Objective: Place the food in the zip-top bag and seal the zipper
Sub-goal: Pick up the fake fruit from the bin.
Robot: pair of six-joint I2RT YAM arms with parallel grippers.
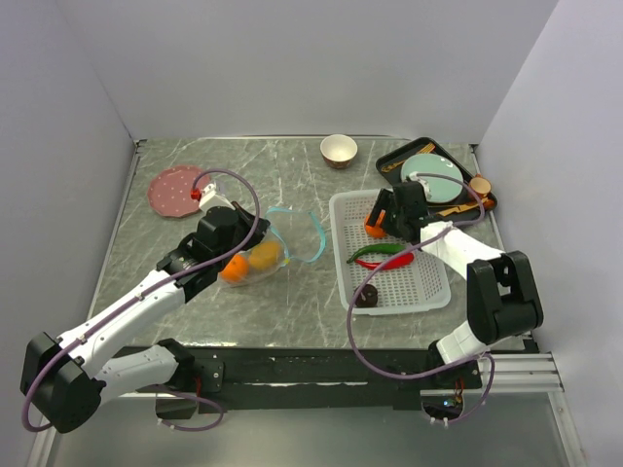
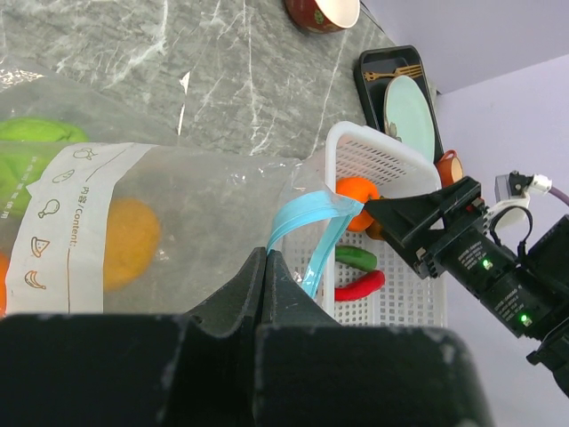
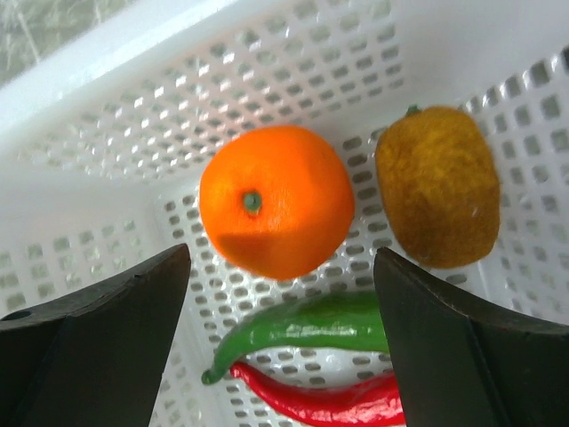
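The clear zip-top bag (image 1: pixel 261 258) lies left of centre with an orange (image 1: pixel 234 269) and a yellow-orange fruit (image 1: pixel 265 255) inside; the left wrist view also shows a green fruit (image 2: pixel 36 133) in it. My left gripper (image 2: pixel 266 254) is shut on the bag's mouth edge beside the teal zipper (image 2: pixel 311 213), which stands open in a loop (image 1: pixel 313 238). My right gripper (image 3: pixel 280 258) is open, just above the second orange (image 3: pixel 276 200) in the white basket (image 1: pixel 428 292). The kiwi (image 3: pixel 437 187), green chili (image 3: pixel 302 334), red chili (image 3: pixel 329 402) and dark donut piece (image 1: pixel 367 297) lie in the basket.
A tan bowl (image 1: pixel 339 149) stands at the back centre. A pink plate (image 1: pixel 175 192) lies at the back left. A black tray (image 1: pixel 394 158) with a teal plate (image 1: pixel 433 175), cutlery and a small orange cup (image 1: pixel 479 185) sits behind the basket.
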